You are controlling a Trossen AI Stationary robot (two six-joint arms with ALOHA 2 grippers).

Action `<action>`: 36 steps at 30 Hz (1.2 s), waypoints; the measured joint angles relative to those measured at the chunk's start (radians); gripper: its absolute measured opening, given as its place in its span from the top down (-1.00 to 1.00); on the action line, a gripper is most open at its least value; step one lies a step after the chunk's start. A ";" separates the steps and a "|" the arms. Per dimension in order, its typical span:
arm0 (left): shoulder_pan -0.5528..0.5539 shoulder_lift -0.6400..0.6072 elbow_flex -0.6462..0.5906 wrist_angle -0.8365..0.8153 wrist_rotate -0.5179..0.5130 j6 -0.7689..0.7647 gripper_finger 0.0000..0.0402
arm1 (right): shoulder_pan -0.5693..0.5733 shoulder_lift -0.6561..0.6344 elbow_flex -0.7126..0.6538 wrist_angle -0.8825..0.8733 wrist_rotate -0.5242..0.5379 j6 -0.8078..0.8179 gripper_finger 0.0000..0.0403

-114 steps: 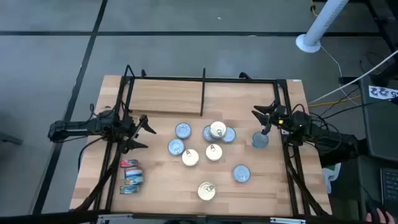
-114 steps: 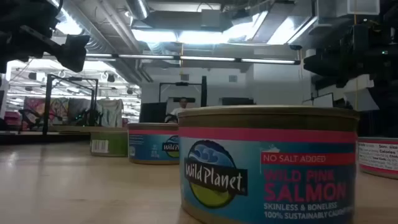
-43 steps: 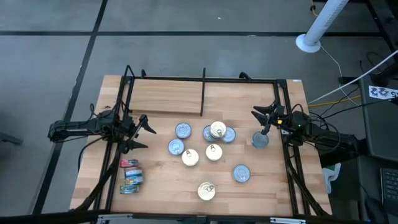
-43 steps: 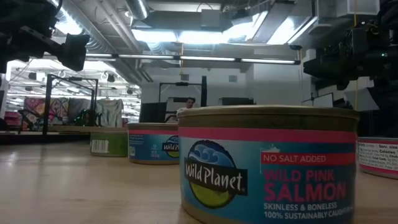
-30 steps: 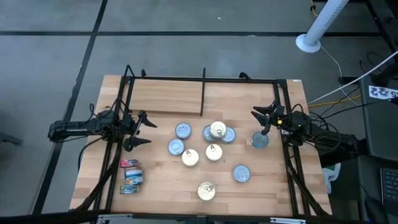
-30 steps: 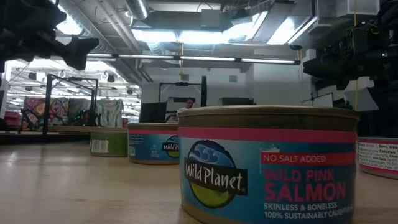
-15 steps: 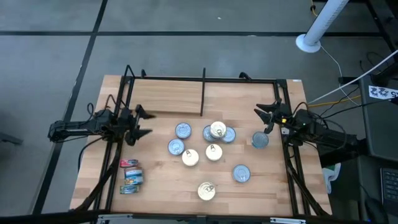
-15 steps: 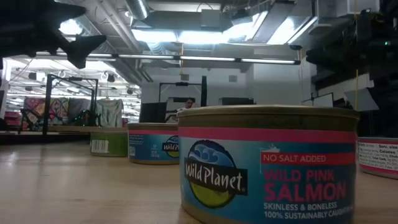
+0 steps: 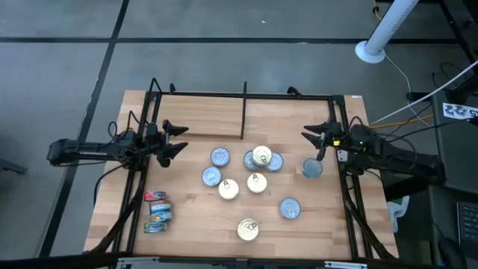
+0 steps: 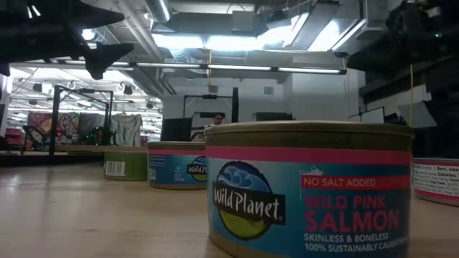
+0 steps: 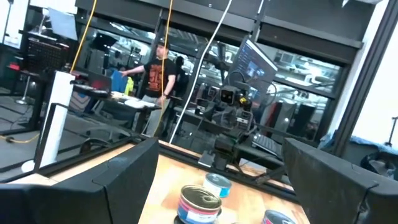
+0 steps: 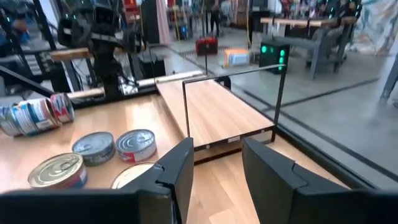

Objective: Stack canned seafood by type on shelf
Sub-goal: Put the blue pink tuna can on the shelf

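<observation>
The tins stand on the wooden table top; the shelf, a raised light wooden board with a thin black bar at the far edge, is empty. Silver-blue-topped tins and pale gold pull-tab tins cluster mid-table; a gold one sits on top of two blue ones. One blue tin stands near my right gripper, which hovers open above and beside it. Three red-and-blue tins lie on their sides near the left frame. My left gripper hovers open, left of the cluster.
Another blue tin and a gold tin stand toward the near edge. The low view is filled by a salmon tin. Black frame rails run along both sides. A person stands in the room beyond.
My left gripper has moved toward the far edge and risen, staying open. My right arm has lifted a little, and its gripper stays open over the blue tin. No tin has moved.
</observation>
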 joint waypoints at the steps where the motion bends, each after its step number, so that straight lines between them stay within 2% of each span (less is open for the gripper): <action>1: 0.000 0.028 0.000 0.036 0.000 -0.002 -0.67 | 0.000 0.031 0.017 0.001 0.000 0.000 0.31; 5: 0.000 0.124 0.000 0.164 -0.001 -0.006 -0.67 | 0.000 0.152 0.082 0.001 0.000 0.000 0.31; 10: 0.000 0.210 0.026 0.184 -0.002 -0.001 -0.67 | 0.000 0.317 0.161 0.001 -0.024 -0.047 0.28; 18: 0.000 0.332 0.095 0.183 -0.002 0.003 -0.67 | 0.000 0.616 0.310 -0.015 -0.056 -0.123 -0.08; 21: 0.000 0.392 0.130 0.182 -0.002 0.009 -0.67 | 0.001 0.711 0.363 -0.045 -0.166 -0.268 -0.19; 23: 0.000 0.440 0.157 0.181 -0.001 0.030 -0.67 | 0.007 0.763 0.397 -0.075 -0.266 -0.390 -0.21; 25: 0.000 0.492 0.187 0.179 -0.001 0.056 -0.67 | 0.030 0.804 0.418 -0.108 -0.314 -0.495 -0.21; 30: 0.000 0.632 0.272 0.179 -0.001 0.086 -0.67 | 0.113 0.863 0.442 -0.182 -0.279 -0.653 -0.14; 36: -0.001 0.815 0.392 0.179 -0.001 0.137 -0.67 | 0.208 0.904 0.442 -0.187 -0.122 -0.737 -0.03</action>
